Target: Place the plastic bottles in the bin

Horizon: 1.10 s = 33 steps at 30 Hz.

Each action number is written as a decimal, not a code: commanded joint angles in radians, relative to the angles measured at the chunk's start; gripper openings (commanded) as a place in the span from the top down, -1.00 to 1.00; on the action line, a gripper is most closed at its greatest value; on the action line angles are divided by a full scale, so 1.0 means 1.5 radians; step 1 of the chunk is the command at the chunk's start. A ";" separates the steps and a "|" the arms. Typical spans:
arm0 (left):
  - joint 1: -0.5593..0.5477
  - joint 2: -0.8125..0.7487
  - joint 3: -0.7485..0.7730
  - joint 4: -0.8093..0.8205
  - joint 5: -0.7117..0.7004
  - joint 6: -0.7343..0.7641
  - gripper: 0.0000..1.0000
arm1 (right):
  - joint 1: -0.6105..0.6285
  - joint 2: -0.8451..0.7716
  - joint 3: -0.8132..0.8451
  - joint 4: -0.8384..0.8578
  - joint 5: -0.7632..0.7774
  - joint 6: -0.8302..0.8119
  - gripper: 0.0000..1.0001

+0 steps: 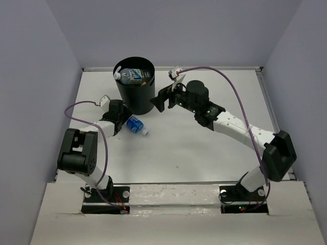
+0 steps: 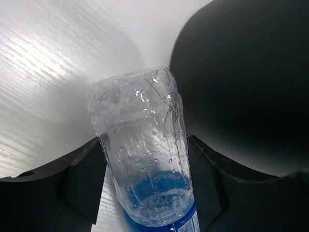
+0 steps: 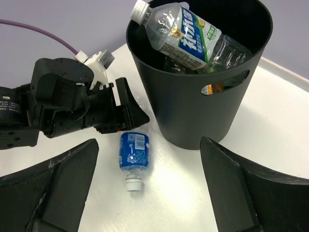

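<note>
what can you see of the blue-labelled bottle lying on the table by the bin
The blue-labelled bottle is small, clear, dented plastic with droplets inside, a blue wrap label and a white cap. It lies on its side on the white table, close to the black bin but apart from it. Its base end sits in the left pincer, whose fingers press both sides.

A white counter [image 1: 204, 153] filled the bottom of the enclosure, its matte surface showing fine streaks under the light. Plain lavender-grey walls [image 1: 173, 30] closed it in at the back and on both sides. A pale grey strip [image 1: 269, 102] ran along its right edge, and a wrinkled white ledge [image 1: 173, 224] lay along the near side.
</note>
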State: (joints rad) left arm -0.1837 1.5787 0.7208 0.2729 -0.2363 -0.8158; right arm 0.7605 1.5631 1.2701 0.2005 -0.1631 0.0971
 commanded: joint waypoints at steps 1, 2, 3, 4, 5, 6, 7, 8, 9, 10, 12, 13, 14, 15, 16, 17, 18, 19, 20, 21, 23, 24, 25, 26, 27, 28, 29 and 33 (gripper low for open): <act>0.001 -0.077 -0.017 0.000 -0.023 0.020 -0.20 | 0.004 -0.065 -0.033 0.040 0.020 0.037 -0.82; -0.001 -0.092 -0.022 -0.008 -0.020 0.023 -0.19 | 0.004 -0.073 -0.043 0.040 0.041 0.045 -0.81; -0.012 -0.130 -0.035 -0.017 -0.021 0.034 -0.12 | 0.004 -0.085 -0.054 0.043 0.055 0.062 -0.81; -0.023 -0.152 -0.039 -0.023 -0.030 0.044 -0.05 | 0.004 -0.090 -0.078 0.044 0.068 0.071 -0.81; -0.033 -0.201 -0.040 -0.037 -0.041 0.049 -0.05 | 0.004 -0.096 -0.091 0.045 0.092 0.080 -0.81; -0.056 -0.225 -0.037 -0.066 -0.063 0.060 -0.04 | 0.004 -0.109 -0.102 0.046 0.103 0.098 -0.81; -0.070 -0.251 -0.034 -0.084 -0.077 0.067 -0.04 | 0.004 -0.115 -0.124 0.046 0.131 0.107 -0.81; -0.083 -0.302 -0.029 -0.105 -0.093 0.072 -0.04 | 0.004 -0.123 -0.134 0.046 0.138 0.109 -0.80; -0.096 -0.329 -0.018 -0.143 -0.118 0.078 -0.04 | 0.004 -0.130 -0.143 0.045 0.142 0.113 -0.80; -0.106 -0.359 -0.014 -0.155 -0.126 0.084 -0.04 | 0.004 -0.138 -0.152 0.044 0.148 0.112 -0.80; -0.120 -0.436 0.004 -0.172 -0.137 0.094 -0.04 | 0.004 -0.160 -0.175 0.041 0.157 0.118 -0.79; -0.121 -0.457 0.016 -0.171 -0.137 0.100 -0.04 | 0.004 -0.166 -0.181 0.040 0.156 0.123 -0.79; -0.121 -0.470 0.032 -0.169 -0.140 0.107 -0.04 | 0.004 -0.177 -0.187 0.039 0.155 0.126 -0.79; -0.121 -0.482 0.079 -0.170 -0.147 0.115 -0.03 | 0.004 -0.182 -0.199 0.039 0.155 0.139 -0.78; -0.121 -0.479 0.111 -0.171 -0.151 0.137 -0.03 | 0.004 -0.188 -0.206 0.039 0.153 0.146 -0.77; -0.122 -0.462 0.142 -0.171 -0.155 0.150 -0.03 | 0.004 -0.199 -0.223 0.040 0.156 0.159 -0.75; -0.123 -0.449 0.206 -0.170 -0.175 0.164 -0.03 | 0.004 -0.204 -0.233 0.040 0.157 0.167 -0.75; -0.124 -0.431 0.240 -0.169 -0.190 0.180 -0.03 | 0.004 -0.210 -0.244 0.041 0.159 0.176 -0.75; -0.124 -0.390 0.271 -0.168 -0.205 0.213 -0.03 | 0.004 -0.215 -0.257 0.043 0.146 0.185 -0.74; -0.123 -0.370 0.305 -0.166 -0.221 0.229 -0.03 | 0.004 -0.223 -0.271 0.048 0.133 0.197 -0.73; -0.124 -0.326 0.385 -0.150 -0.250 0.262 -0.03 | 0.004 -0.229 -0.312 0.069 0.114 0.215 -0.72; -0.124 -0.283 0.409 -0.141 -0.259 0.279 -0.03 | 0.004 -0.231 -0.325 0.075 0.078 0.224 -0.70; -0.124 -0.260 0.455 -0.121 -0.270 0.312 -0.04 | 0.004 -0.236 -0.349 0.087 0.066 0.236 -0.69; -0.125 -0.216 0.476 -0.100 -0.280 0.349 -0.03 | 0.004 -0.240 -0.359 0.092 0.047 0.240 -0.68; -0.126 -0.195 0.500 -0.091 -0.292 0.366 -0.03 | 0.004 -0.242 -0.368 0.095 0.040 0.248 -0.68; -0.125 -0.171 0.545 -0.084 -0.316 0.382 -0.03 | 0.004 -0.248 -0.374 0.097 0.037 0.252 -0.68; -0.126 -0.127 0.563 -0.074 -0.326 0.399 -0.03 | 0.004 -0.251 -0.384 0.098 0.031 0.254 -0.68; -0.130 -0.043 0.630 -0.004 -0.356 0.459 -0.04 | 0.010 -0.259 -0.393 0.104 0.013 0.248 -0.68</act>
State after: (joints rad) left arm -0.3676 1.4197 1.5776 0.1226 -0.6617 -0.2790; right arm 0.7624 1.2182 0.6807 0.2691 -0.0864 0.4511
